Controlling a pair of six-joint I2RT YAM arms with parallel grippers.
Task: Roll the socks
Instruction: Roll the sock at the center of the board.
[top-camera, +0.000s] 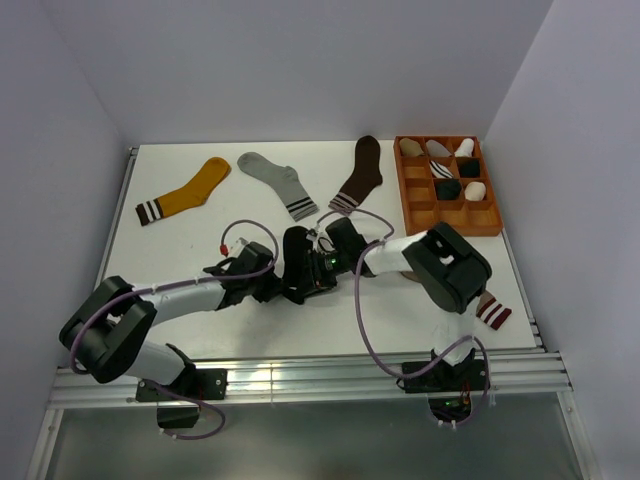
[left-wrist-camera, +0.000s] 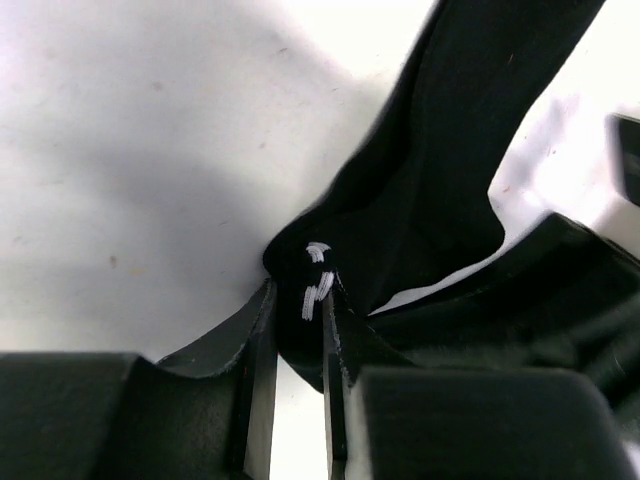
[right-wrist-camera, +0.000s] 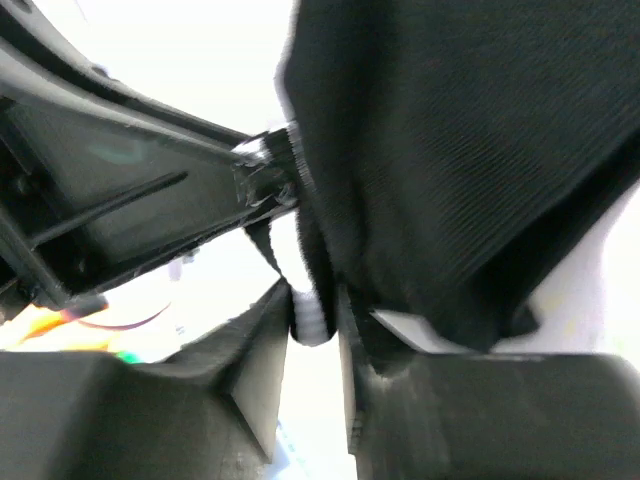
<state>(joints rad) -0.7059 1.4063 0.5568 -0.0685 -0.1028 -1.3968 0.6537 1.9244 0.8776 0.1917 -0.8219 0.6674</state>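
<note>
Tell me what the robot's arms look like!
Both the left arm and right arm have chunky black joints joined by pale grey tubes. A purple cable loops along each. The left tool and right tool each have two flat black fingers.

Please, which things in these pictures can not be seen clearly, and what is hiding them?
1. Top view: the black sock is mostly covered by the two arms; its outline is lost.
2. Top view: the taupe sock shows little beyond its striped cuff; the right arm covers the rest.
3. Right wrist view: blurred, but fabric can still be seen between the right end effector's fingers.
</note>
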